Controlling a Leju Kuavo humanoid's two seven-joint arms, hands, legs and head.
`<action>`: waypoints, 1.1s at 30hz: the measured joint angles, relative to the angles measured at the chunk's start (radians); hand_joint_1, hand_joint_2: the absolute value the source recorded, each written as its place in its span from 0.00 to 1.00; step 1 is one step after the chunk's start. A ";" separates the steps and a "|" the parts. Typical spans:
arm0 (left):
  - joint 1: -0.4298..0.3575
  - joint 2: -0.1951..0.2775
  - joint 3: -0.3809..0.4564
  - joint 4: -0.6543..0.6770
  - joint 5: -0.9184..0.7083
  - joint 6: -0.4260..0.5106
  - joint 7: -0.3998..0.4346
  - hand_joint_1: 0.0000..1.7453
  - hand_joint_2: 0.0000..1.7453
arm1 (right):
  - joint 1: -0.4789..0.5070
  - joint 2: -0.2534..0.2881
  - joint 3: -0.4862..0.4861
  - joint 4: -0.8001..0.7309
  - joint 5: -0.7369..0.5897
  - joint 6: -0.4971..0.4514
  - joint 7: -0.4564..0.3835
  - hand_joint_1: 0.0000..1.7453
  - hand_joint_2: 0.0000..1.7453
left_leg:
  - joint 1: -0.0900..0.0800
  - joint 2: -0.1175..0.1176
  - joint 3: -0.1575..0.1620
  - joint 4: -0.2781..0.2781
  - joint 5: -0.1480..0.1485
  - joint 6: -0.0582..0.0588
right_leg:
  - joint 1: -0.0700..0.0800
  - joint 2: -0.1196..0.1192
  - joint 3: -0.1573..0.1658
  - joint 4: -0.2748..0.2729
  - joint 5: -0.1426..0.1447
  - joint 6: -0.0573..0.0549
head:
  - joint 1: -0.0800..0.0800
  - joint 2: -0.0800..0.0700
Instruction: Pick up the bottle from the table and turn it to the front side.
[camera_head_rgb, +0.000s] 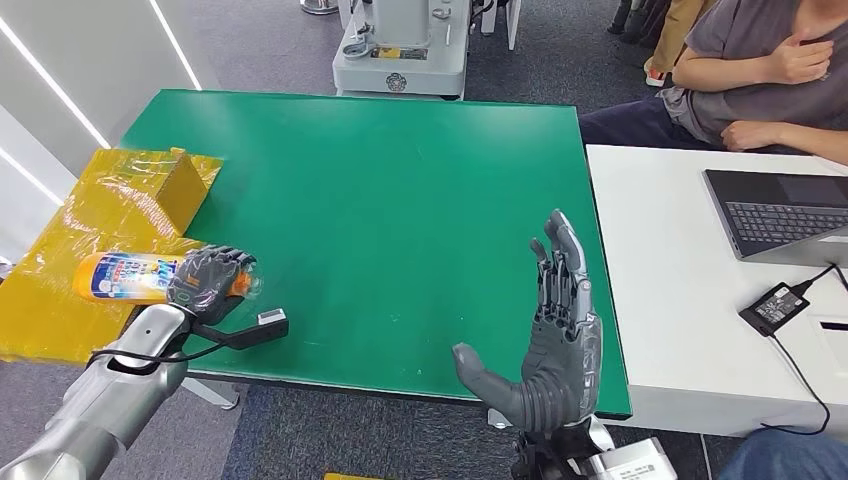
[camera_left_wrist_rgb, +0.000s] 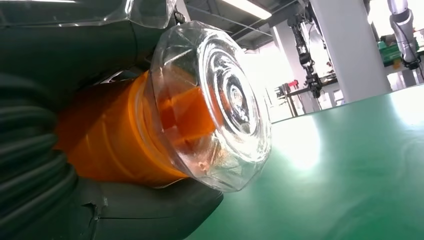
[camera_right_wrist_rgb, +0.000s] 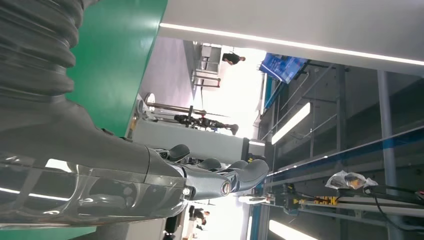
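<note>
1. Left hand (camera_head_rgb: 210, 280) grips the bottle (camera_head_rgb: 125, 277) lying sideways at the green table's (camera_head_rgb: 380, 200) near-left edge.
2. Orange bottle, blue-white label, clear cap (camera_left_wrist_rgb: 215, 107).
3. Right hand (camera_head_rgb: 555, 335) hovers empty, fingers spread.

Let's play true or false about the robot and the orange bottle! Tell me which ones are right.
1. The left robot hand grips the bottle. True.
2. The bottle stands upright in the middle of the green table. False: it lies on its side at the table's left edge, by the yellow wrapped box.
3. The right robot hand holds nothing, fingers spread. True.
4. The laptop sits on the green table. False: it sits on the white table beside it.
5. The bottle looks blue inside. False: it looks orange.
</note>
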 joint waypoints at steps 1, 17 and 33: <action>0.000 0.000 0.001 0.000 -0.004 -0.002 0.004 1.00 1.00 | 0.001 -0.001 0.000 0.000 0.000 -0.001 0.000 0.00 1.00 | 0.000 0.000 0.000 0.000 0.000 0.000 | 0.000 0.000 0.000 0.000 0.000 0.000 | 0.000 0.000; -0.009 -0.035 0.032 0.000 -0.040 -0.187 0.186 0.00 1.00 | 0.013 -0.002 0.000 -0.007 0.012 -0.014 0.005 0.00 1.00 | 0.000 0.000 0.000 0.000 0.000 0.000 | 0.000 0.000 0.000 0.000 0.000 0.000 | 0.000 0.000; -0.008 -0.059 0.120 0.000 -0.057 0.009 0.193 0.00 1.00 | 0.015 -0.002 0.000 -0.010 0.016 -0.013 0.011 0.00 1.00 | 0.000 0.000 0.000 0.000 0.000 0.000 | 0.000 0.000 0.000 0.000 0.000 0.000 | 0.000 0.000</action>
